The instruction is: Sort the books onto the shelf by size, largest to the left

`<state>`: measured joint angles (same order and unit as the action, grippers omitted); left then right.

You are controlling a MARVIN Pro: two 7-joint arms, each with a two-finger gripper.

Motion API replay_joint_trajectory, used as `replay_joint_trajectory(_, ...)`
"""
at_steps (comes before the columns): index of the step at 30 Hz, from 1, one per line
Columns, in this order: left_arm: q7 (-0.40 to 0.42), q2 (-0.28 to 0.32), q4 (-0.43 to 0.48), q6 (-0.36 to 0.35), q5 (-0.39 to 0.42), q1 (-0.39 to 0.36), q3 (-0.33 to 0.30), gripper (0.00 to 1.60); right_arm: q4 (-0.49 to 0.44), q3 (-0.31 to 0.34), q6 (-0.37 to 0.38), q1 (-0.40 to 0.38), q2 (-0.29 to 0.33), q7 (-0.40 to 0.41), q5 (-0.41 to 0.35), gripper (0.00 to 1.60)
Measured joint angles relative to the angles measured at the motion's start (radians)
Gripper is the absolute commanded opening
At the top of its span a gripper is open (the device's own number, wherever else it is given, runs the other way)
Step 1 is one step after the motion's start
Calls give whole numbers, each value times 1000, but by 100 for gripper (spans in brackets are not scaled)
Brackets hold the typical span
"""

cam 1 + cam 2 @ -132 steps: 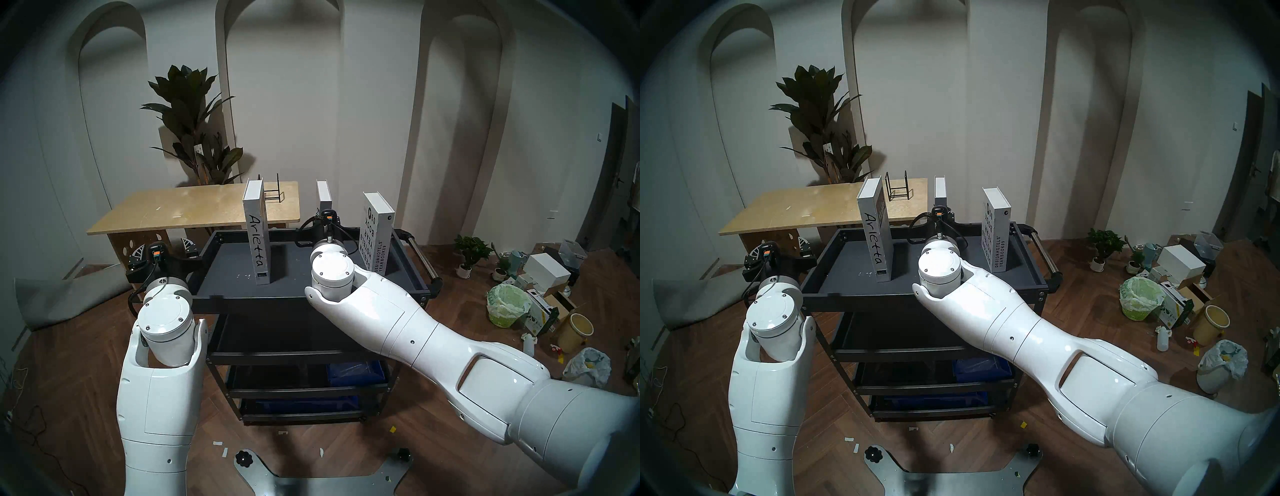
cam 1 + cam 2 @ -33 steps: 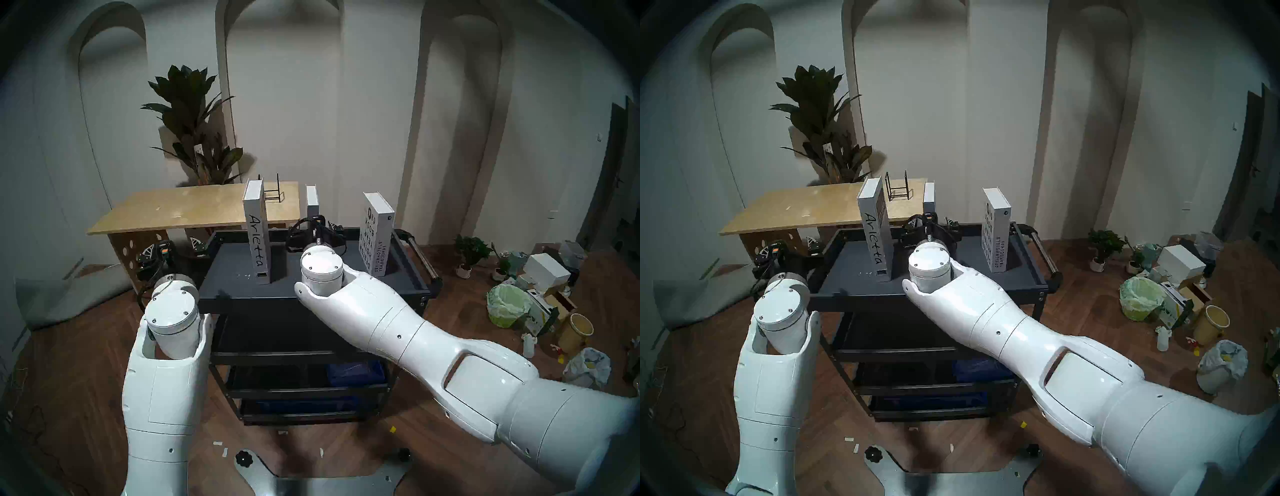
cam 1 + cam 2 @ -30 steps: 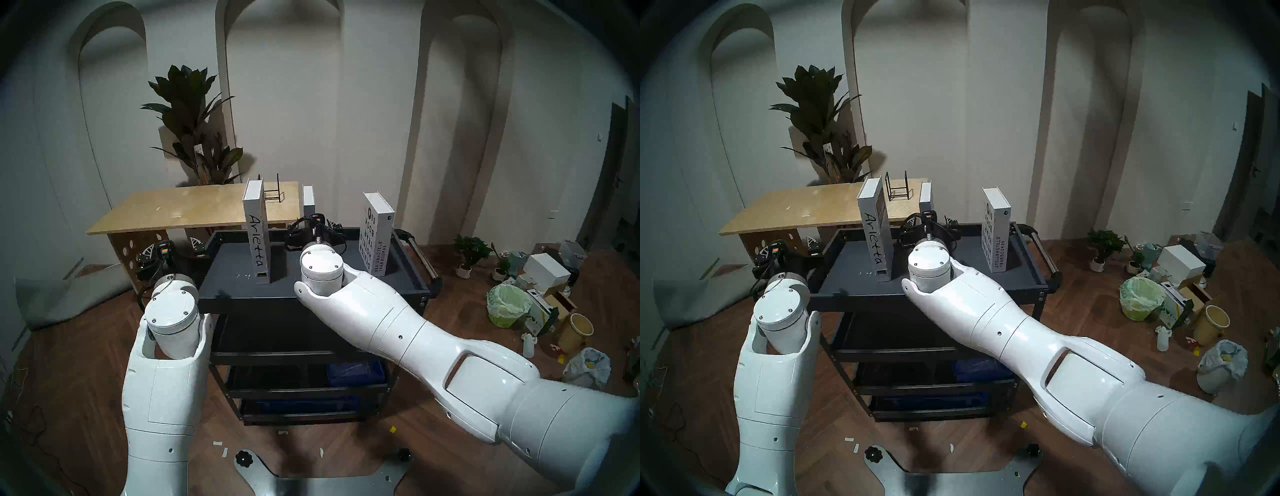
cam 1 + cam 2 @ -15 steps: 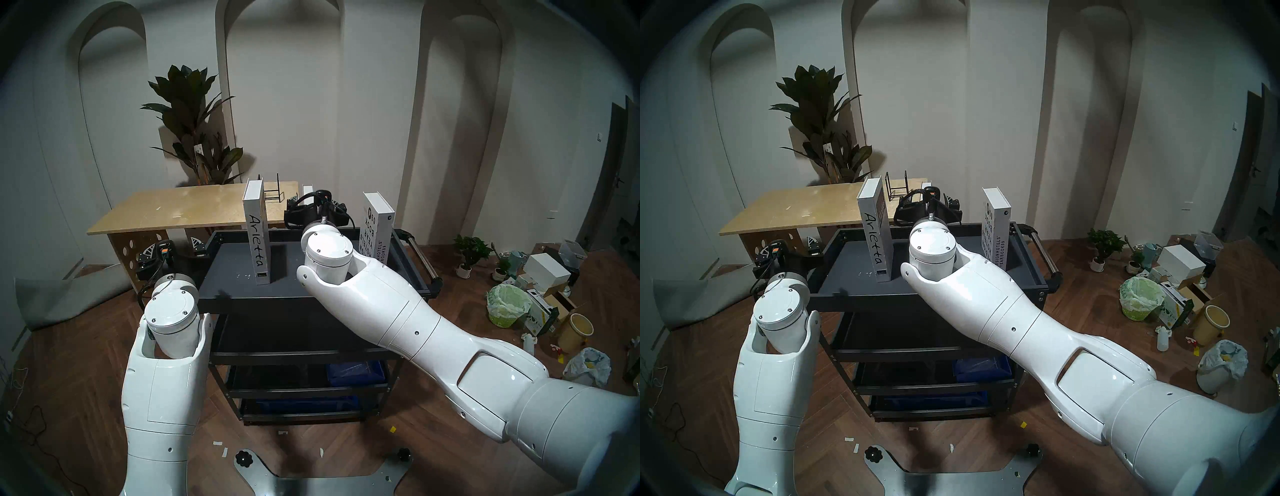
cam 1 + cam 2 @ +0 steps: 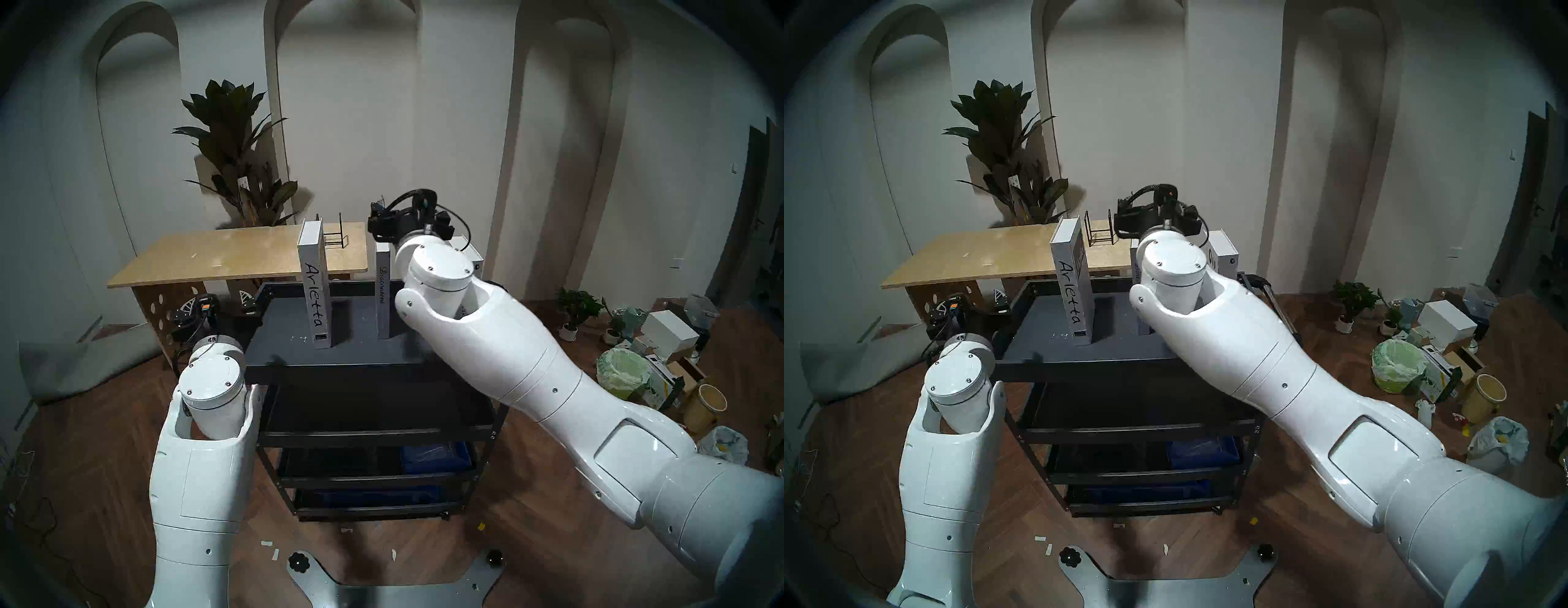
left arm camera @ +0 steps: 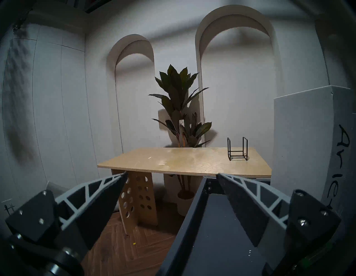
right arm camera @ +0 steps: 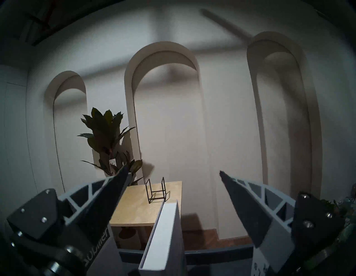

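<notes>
The right gripper point(image 7: 173, 171) has been lifted off Discontent point(image 5: 383, 293), fingers apart like the left gripper's point(image 6: 171, 175), so three books are left standing sorted on the shelf point(image 5: 288, 322).

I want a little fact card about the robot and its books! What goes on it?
Place: top tray of a black cart
Left book: tall white "Arletta" book, standing upright
Middle book: slim greyish "Discontent" book, standing upright
Right book: thick white yearbook, mostly hidden behind the right arm
Right gripper: open, empty, above the top edge of the "Discontent" book
Left gripper: open, empty, by the tray's left edge
Behind the cart: plywood table with a small black wire rack; a big leafy plant
</notes>
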<state>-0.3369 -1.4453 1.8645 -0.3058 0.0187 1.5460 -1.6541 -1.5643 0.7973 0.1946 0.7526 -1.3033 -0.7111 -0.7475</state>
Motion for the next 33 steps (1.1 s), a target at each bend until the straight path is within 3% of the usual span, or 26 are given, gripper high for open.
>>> replay_joint_trajectory(19, 23, 7, 7, 1, -13, 2, 53, 160, -91, 221, 182, 46, 223, 50, -55, 160)
replay_joint_trajectory(33, 37, 8, 13, 1, -24, 4, 101, 160, -130, 389, 313, 103, 396, 164, -116, 160)
